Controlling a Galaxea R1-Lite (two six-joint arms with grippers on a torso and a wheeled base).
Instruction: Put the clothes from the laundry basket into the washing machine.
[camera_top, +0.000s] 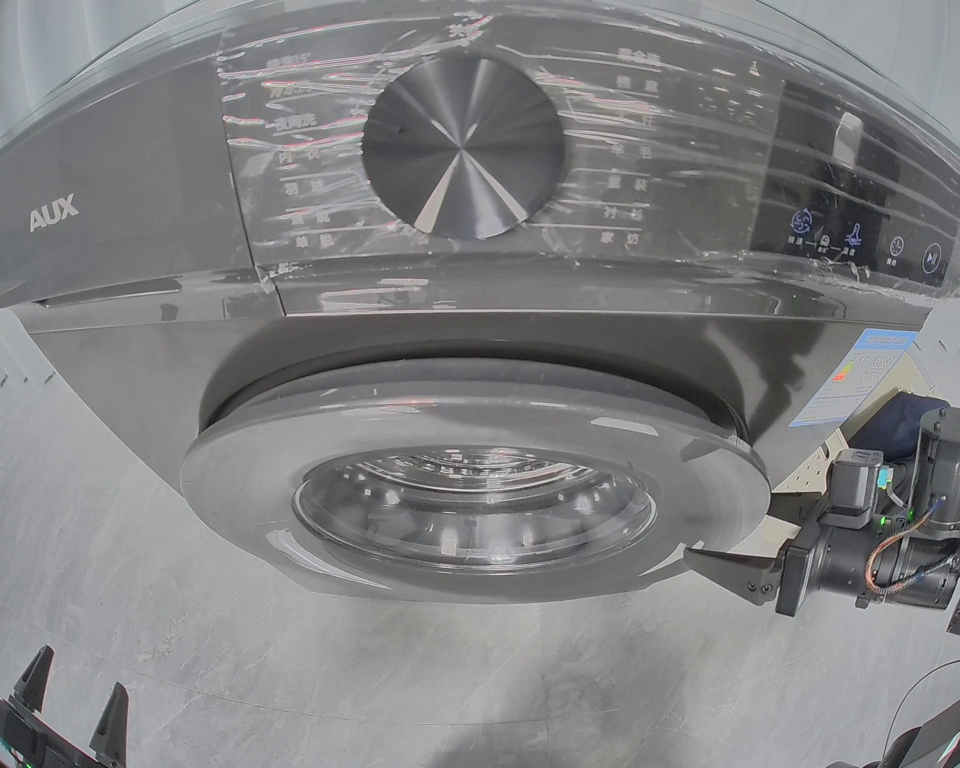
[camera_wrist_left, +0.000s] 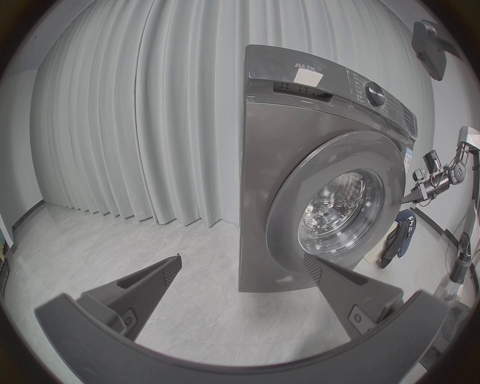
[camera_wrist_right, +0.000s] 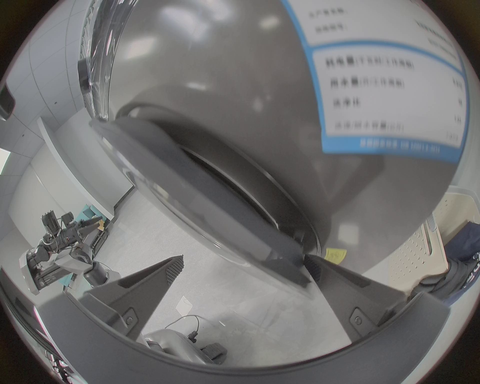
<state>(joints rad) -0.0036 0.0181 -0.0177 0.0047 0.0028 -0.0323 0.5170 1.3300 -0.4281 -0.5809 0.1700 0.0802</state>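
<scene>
In the head view, the washing machine (camera_top: 120, 380) is standing straight ahead, and its round door (camera_top: 250, 470) is standing ajar. The right gripper (camera_top: 735, 578) is sitting just at the door's rim, at about 4 o'clock of the door, pointing toward 9 o'clock. The left gripper (camera_top: 78, 675) is hanging low at 7 o'clock, well apart from the door. The dark blue clothes (camera_top: 905, 420) are lying in the laundry basket (camera_top: 797, 483), at 3 o'clock of the machine and behind the right arm.

In the left wrist view, the left gripper (camera_wrist_left: 241, 259) is standing released, with nothing between its fingers, far from the machine.

In the right wrist view, the right gripper (camera_wrist_right: 241, 260) is also spread wide. The door's edge is lying between its fingers, not yet clamped. The right arm is much the nearer one, so I judge the opening pull is falling to it.
</scene>
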